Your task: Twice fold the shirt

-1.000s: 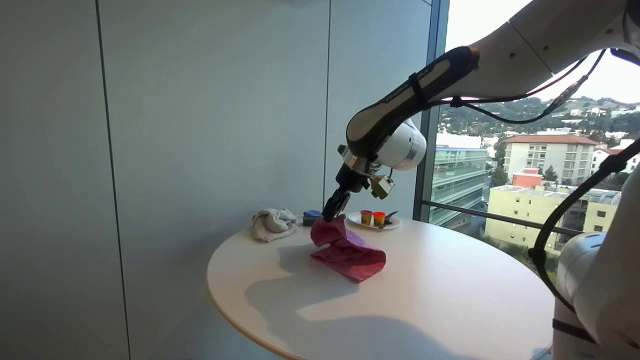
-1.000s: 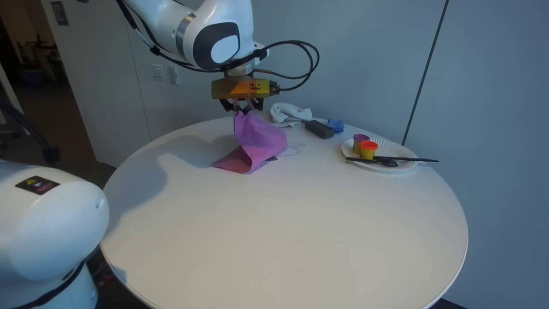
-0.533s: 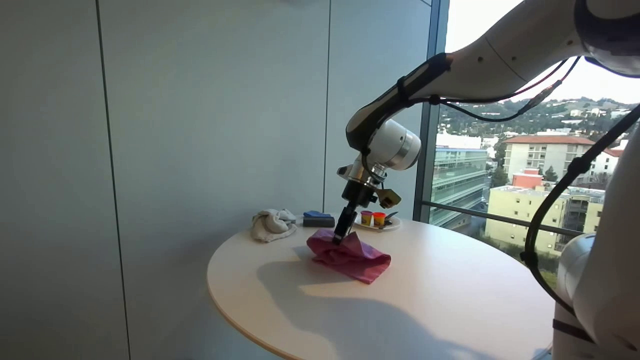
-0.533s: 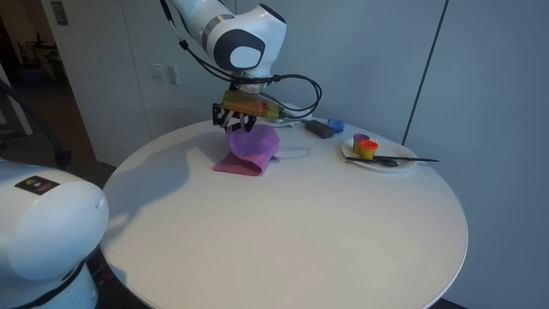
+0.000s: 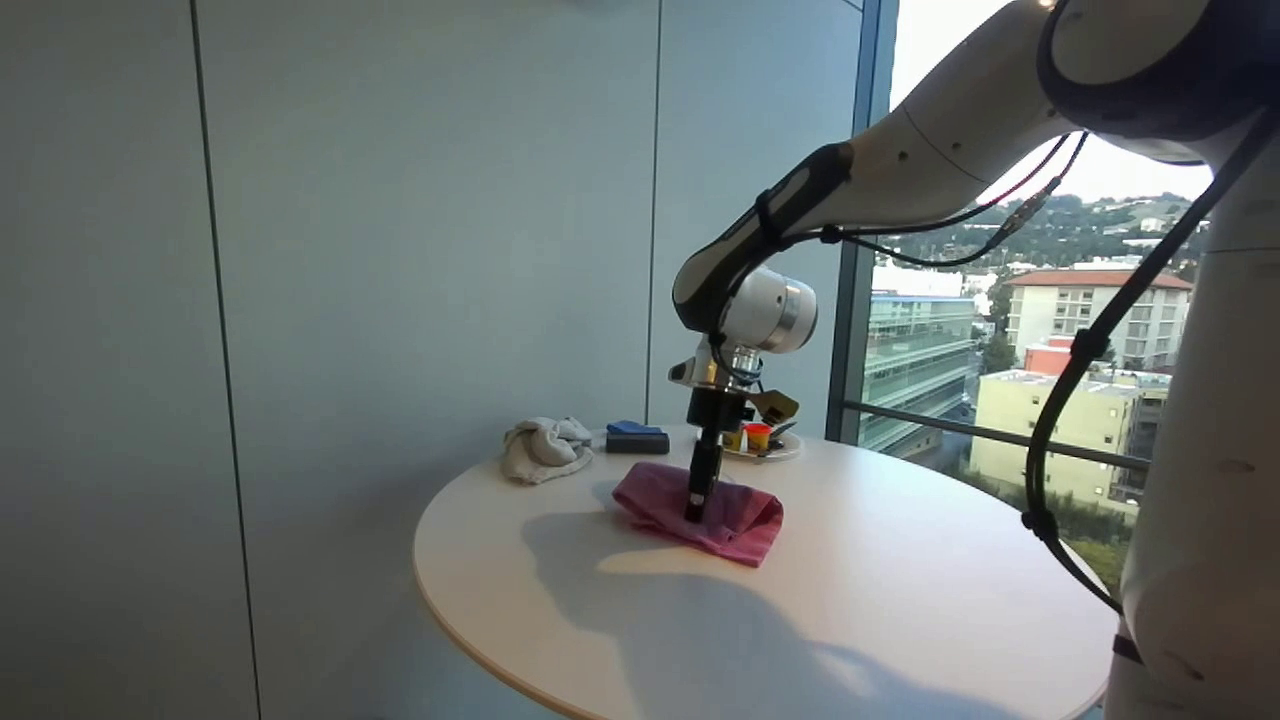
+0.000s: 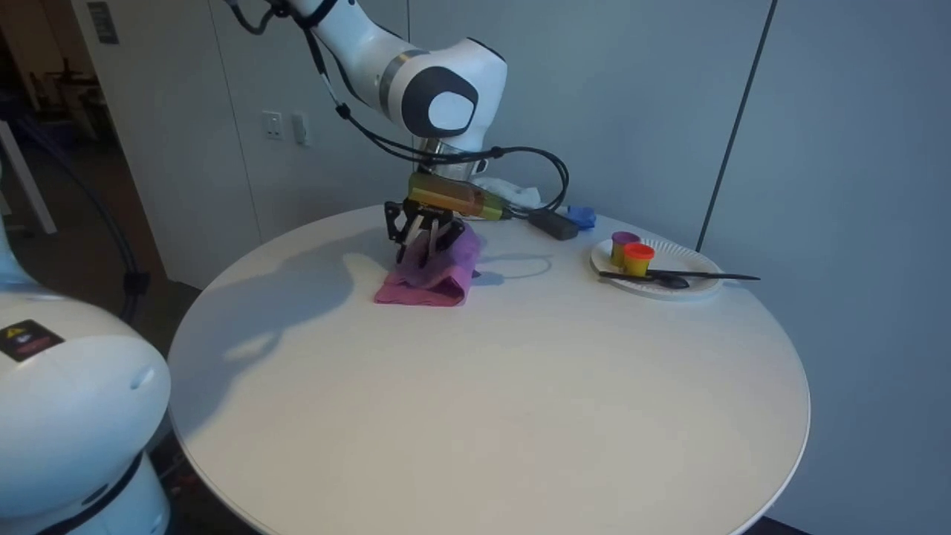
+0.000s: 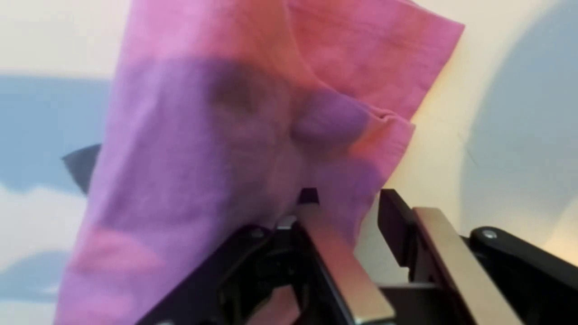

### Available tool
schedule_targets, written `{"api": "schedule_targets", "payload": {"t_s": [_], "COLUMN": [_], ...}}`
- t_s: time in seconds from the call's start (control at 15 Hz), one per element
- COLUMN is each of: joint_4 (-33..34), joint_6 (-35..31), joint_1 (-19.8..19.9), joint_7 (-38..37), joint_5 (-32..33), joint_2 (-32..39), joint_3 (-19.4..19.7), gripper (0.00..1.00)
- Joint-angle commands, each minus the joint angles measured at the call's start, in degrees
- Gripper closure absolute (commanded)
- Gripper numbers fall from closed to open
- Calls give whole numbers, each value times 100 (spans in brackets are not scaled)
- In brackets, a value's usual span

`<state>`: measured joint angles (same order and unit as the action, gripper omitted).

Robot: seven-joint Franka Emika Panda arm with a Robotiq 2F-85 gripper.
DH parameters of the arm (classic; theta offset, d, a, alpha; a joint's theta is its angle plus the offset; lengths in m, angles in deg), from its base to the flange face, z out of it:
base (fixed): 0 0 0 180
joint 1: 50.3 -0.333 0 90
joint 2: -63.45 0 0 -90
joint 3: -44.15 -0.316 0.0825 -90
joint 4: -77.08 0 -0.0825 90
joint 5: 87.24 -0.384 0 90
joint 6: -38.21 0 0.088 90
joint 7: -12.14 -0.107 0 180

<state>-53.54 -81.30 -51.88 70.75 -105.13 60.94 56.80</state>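
Observation:
The pink-magenta shirt [image 5: 650, 495] lies bunched and folded over on the round white table, and it also shows in an exterior view [image 6: 423, 293]. In the wrist view the shirt [image 7: 158, 158] has one layer lying over another, with two offset corners at the right. My gripper [image 5: 697, 508] points down onto the shirt's middle; it also shows in an exterior view [image 6: 413, 258]. In the wrist view the gripper's fingers [image 7: 348, 203] stand apart. The left finger is over the cloth and the right finger is just past its edge. Whether the fingertips touch the cloth is unclear.
A beige cloth [image 5: 545, 450] lies behind, beside a dark block [image 6: 552, 223] and a blue item [image 6: 583, 216]. A white plate [image 6: 687, 261] holds two lidded tubs [image 6: 637, 260] and dark cutlery. A dark tip [image 7: 81, 164] pokes out from under the shirt. The table [image 6: 520, 416] is round.
One second ago my gripper held a raised part of the shirt. The fingers have opened, the shirt has sunk flatter onto the table, and the gripper has moved down onto it.

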Motion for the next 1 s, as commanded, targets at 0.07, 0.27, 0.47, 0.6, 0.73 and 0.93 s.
{"api": "schedule_targets", "payload": {"t_s": [0.07, 0.27, 0.47, 0.6, 0.73, 0.93], "joint_4": [-72, -264, -375, -468, -281, -360], "joint_6": [-591, -667, -582, -602, -531, -510], "joint_1": [312, 434, 598, 722, 525, 525], "joint_7": [-893, -1499, -2454, -3134, -2933, -3026], "joint_5": [1056, 1467, 2045, 2572, 2525, 2603], "joint_2": [-570, -1304, -1971, -2280, -2030, -2138], "joint_3": [-388, -429, -490, -583, -368, -364], "gripper": [21, 0, 0, 0, 0, 0]}}
